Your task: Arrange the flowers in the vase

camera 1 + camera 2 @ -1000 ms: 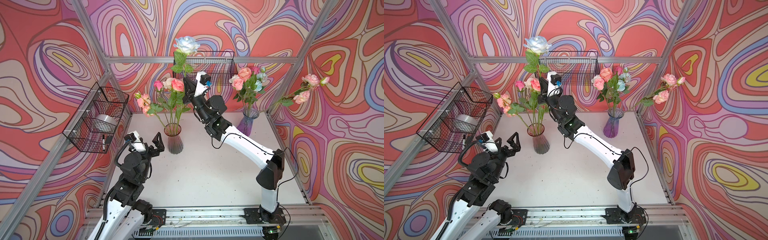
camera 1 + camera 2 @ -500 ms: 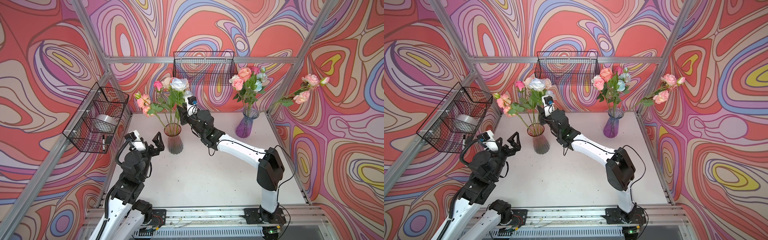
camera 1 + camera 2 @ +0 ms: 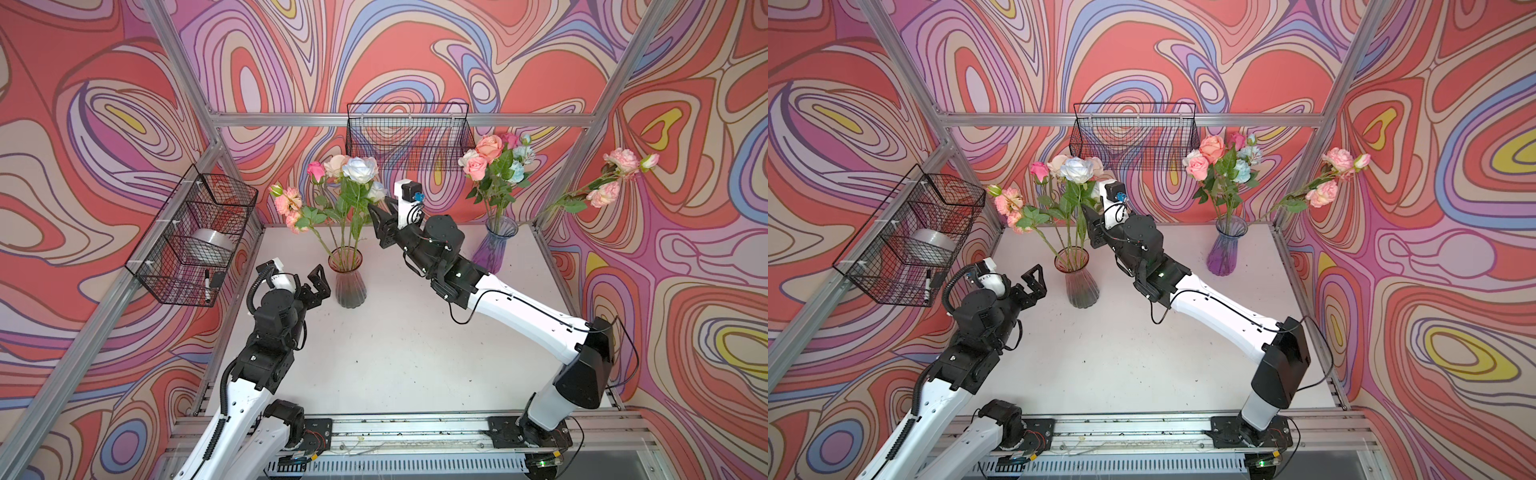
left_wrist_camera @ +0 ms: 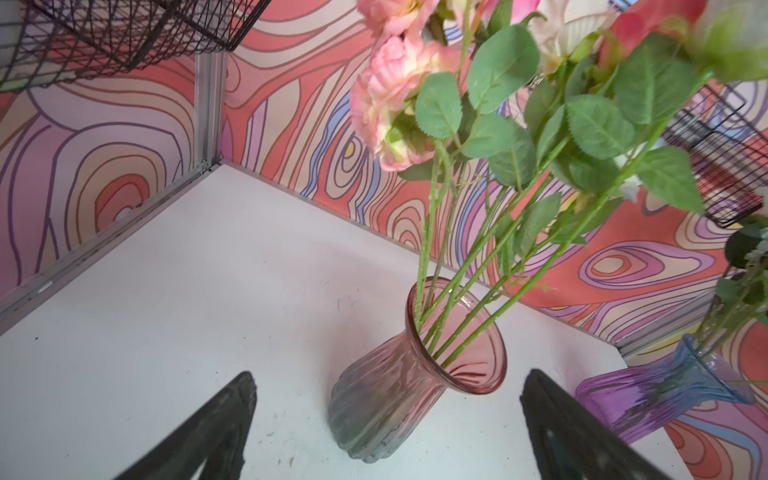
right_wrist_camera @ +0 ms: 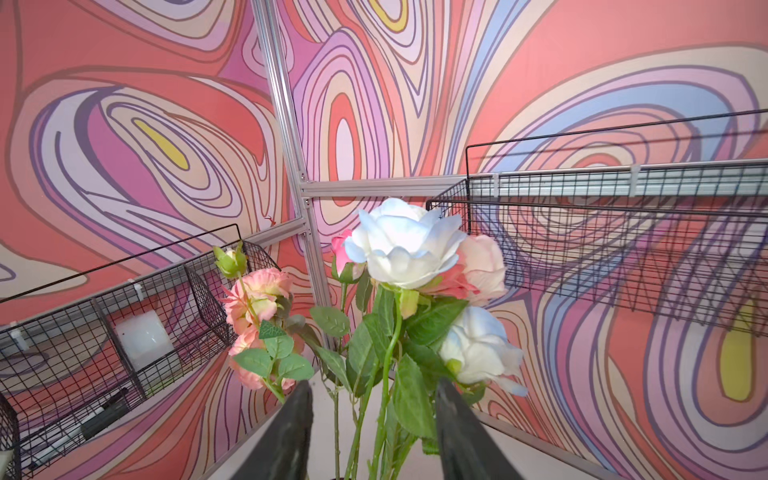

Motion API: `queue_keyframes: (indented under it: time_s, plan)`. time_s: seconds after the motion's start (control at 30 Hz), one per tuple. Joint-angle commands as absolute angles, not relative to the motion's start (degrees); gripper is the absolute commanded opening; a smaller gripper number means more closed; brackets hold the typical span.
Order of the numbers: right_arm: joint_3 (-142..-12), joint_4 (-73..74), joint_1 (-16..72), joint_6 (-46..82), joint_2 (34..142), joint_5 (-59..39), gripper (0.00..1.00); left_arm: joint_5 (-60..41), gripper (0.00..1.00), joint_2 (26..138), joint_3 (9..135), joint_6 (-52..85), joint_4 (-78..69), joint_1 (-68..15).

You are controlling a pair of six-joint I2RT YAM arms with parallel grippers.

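The right gripper (image 3: 379, 210) is partly open. In the right wrist view its two dark fingers (image 5: 291, 424) stand apart, and green stems rise through the gap between them. Neither finger appears to press on a stem. The finger bases and lower stems are cut off at the picture's edge. The right arm reaches from its base at front right diagonally across the white table (image 3: 395, 353). Its wrist is raised, so the gripper sits among the leaves, higher than the mouth of the pink glass vase (image 3: 347, 282).

The left gripper (image 3: 316, 284) is spread wide and holds nothing. Its arm rises bent from front left, and the gripper points at the pink vase, near it but apart. In the left wrist view only the tips of its fingers (image 4: 232, 415) show, with the vase beyond them.

A bunch of flowers (image 3: 332, 199) stands in the pink vase, with pink, cream and coral blooms and a pale blue-white rose (image 5: 405, 245) on top. A second bunch (image 3: 496, 162) fills a purple glass vase (image 3: 494, 249) at rear right. One pink spray (image 3: 615, 174) leans out by the right rear corner, and the foot of its stem is hard to make out. In both top views, leaves lie beside the right gripper's fingertips.
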State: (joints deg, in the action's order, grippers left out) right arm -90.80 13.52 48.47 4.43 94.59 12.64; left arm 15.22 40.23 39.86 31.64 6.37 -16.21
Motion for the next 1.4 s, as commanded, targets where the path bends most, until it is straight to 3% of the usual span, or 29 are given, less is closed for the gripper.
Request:
queue_keyframes:
  time_s: [0.0, 0.17, 0.33, 0.53, 0.77, 1.0, 1.37]
  plan:
    - [-87.6, 9.5, 48.8, 4.8, 90.9, 15.2, 0.49, 16.5, 1.0, 39.7, 41.9, 33.5, 8.4, -15.3]
    - [-79.1, 4.5, 48.8, 5.7, 79.8, 20.6, 0.49, 25.1, 1.0, 37.6, 41.4, 34.8, 10.8, -15.2]
    - [-62.3, 1.8, 47.5, 11.6, 66.0, 30.2, 0.51, 27.1, 0.96, 36.8, 34.6, 47.9, 14.2, -14.0]
    - [-48.8, -10.3, 46.1, 17.1, 55.0, 35.2, 0.51, 33.8, 0.96, 35.1, 27.0, 43.8, 9.5, -13.1]
    - [-41.5, -12.1, 45.8, 22.2, 45.5, 37.0, 0.51, 19.4, 0.91, 59.8, 28.4, 49.8, -0.8, -8.3]
    - [-42.1, -13.0, 45.7, 20.7, 44.2, 37.4, 0.51, 4.5, 0.7, 78.6, 31.5, 53.1, -14.4, -3.7]
    - [-40.8, -15.8, 45.6, 22.7, 41.4, 40.1, 0.51, -1.2, 0.63, 92.7, 38.8, 47.0, -16.0, -3.8]
